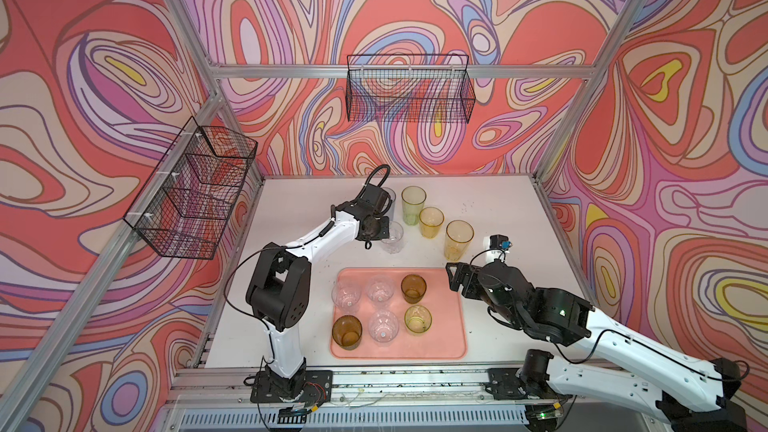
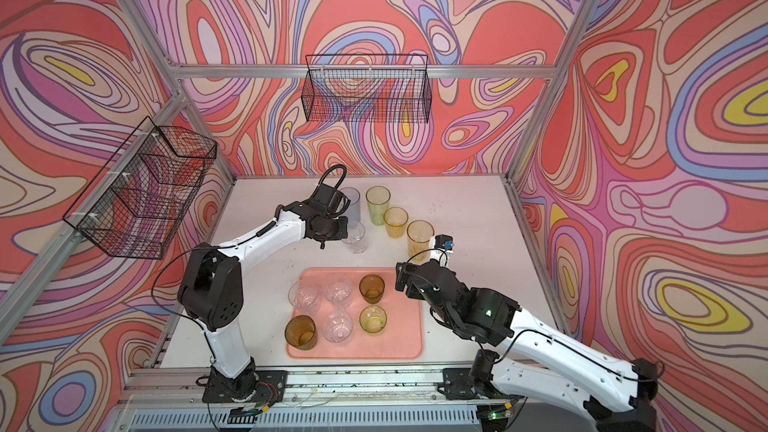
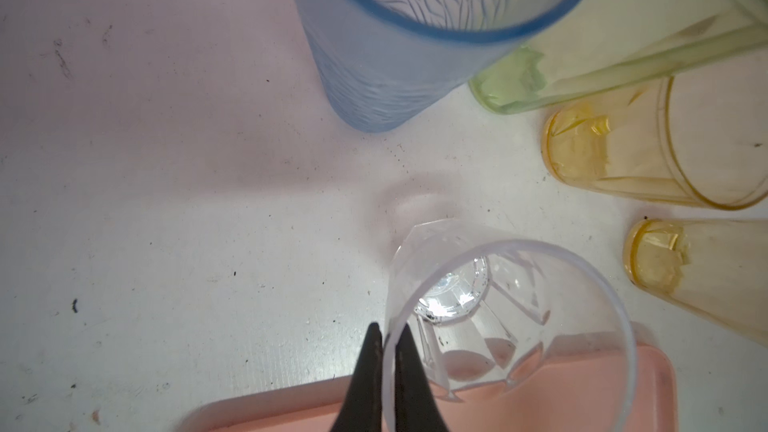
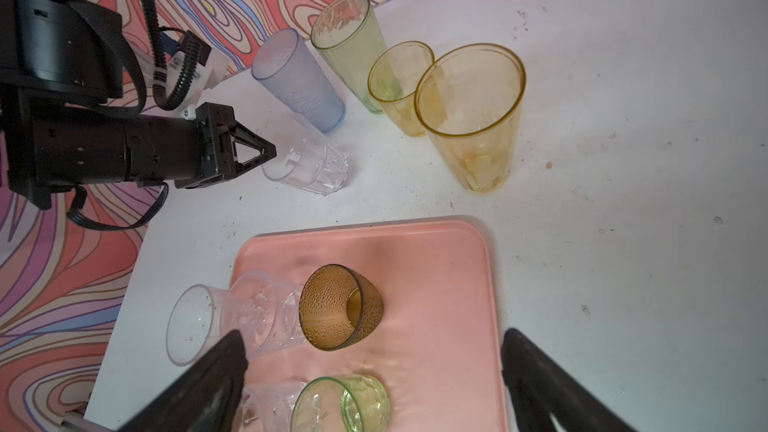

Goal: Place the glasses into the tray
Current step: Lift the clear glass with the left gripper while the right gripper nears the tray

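While pinched at rim, clear glass (image 3: 498,326): just beyond tray's (image 1: 444,326) far edge.
Left gripper (image 3: 390,328): clamped on its wall, one finger inside.
Right gripper (image 4: 374,336): spread wide, empty, beside tray.
Handling: likely light, stiff, slick; rim pinch, keep upright.

Clear faceted tumbler (image 3: 511,317), rim wall between left gripper (image 3: 388,332) jaws: glossy, see-through, smooth flat facets; glass or plastic, can't tell. Pale blue tumbler (image 3: 374,68) just past those jaws: frosted, wavy relief. Yellow-green tumbler (image 3: 602,64), short yellow-orange tumbler (image 3: 648,151), tall yellow tumbler (image 3: 706,276): smooth, see-through, smudged. Brown tumbler (image 4: 338,309) ahead of right gripper (image 4: 374,337) jaws: dimpled. Tray (image 4: 436,268) under it: matt salmon plastic. Table (image 3: 166,201): matt white, scuffed, specked. Left fingers (image 3: 365,371): matt black.
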You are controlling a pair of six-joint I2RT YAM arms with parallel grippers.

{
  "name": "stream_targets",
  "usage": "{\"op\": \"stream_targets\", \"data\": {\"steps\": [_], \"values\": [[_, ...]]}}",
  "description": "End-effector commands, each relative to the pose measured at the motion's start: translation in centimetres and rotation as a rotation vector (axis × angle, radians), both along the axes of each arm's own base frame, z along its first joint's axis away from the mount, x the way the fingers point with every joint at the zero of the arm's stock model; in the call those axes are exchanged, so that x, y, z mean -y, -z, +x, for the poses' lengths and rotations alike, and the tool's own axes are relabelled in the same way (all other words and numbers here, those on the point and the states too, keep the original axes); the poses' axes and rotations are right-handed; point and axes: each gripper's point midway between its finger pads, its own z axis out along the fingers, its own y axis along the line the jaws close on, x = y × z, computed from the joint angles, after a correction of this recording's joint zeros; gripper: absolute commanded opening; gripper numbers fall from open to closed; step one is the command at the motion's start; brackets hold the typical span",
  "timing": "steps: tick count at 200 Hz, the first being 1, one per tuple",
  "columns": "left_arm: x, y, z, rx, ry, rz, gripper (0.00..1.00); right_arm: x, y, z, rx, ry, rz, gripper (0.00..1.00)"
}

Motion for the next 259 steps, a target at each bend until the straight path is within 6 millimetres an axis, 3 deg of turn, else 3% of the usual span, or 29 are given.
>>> {"op": "stream_targets", "data": {"steps": [1, 99, 152, 201, 259], "values": [[0.2, -2.2, 0.0, 0.06, -0.007, -0.053, 0.0, -1.7, -0.7, 0.0, 0.028, -0.065, 0.082, 0.98], [-0.5, -6.0, -3.0, 0.13, 0.043, -0.087, 0.0, -4.1, 0.3, 0.6, -0.02, -0.083, 0.118, 0.98], [1.0, -7.7, -5.4, 0.167, 0.108, -0.069, 0.0, -4.5, 1.1, 0.7, -0.053, -0.081, 0.086, 0.98], [1.8, -8.2, -7.1, 0.174, 0.143, -0.062, 0.0, -3.6, 0.7, 1.3, -0.077, -0.095, 0.065, 0.98], [2.7, -8.3, -8.0, 0.163, 0.172, -0.054, 0.0, -1.6, 0.6, 4.0, -0.071, -0.118, 0.096, 0.98]]}}
